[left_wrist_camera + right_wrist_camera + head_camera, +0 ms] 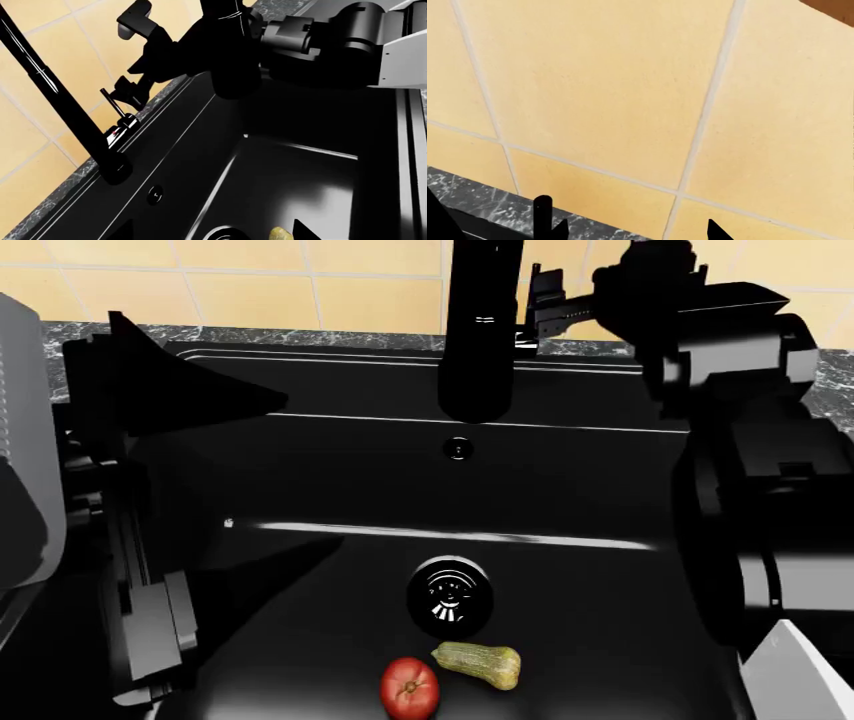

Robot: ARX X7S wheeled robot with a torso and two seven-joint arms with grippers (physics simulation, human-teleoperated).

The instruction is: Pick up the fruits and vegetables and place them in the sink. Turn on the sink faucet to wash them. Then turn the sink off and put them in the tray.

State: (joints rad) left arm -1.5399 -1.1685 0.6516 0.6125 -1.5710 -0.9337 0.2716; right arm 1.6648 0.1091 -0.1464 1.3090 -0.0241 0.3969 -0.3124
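Observation:
The round red tomato (410, 687) and the stubby yellow-green squash (478, 664) lie side by side on the floor of the black sink (641, 490), just in front of the metal drain (451, 600). My left gripper (227, 490) hangs open over the sink's left part with nothing between its fingers; its wrist view catches the squash (280, 234) below. The black faucet (478, 330) rises at the back. My right gripper (133, 55) is open beside the thin lever (113, 102), which stands just outside one fingertip (560, 229). The tray is out of view.
A yellow tiled wall (627, 100) stands close behind the faucet, above a strip of dark marble counter (267, 335). A small overflow hole (459, 449) sits in the sink's back wall. My right arm's bulky links (761, 490) fill the right side over the basin.

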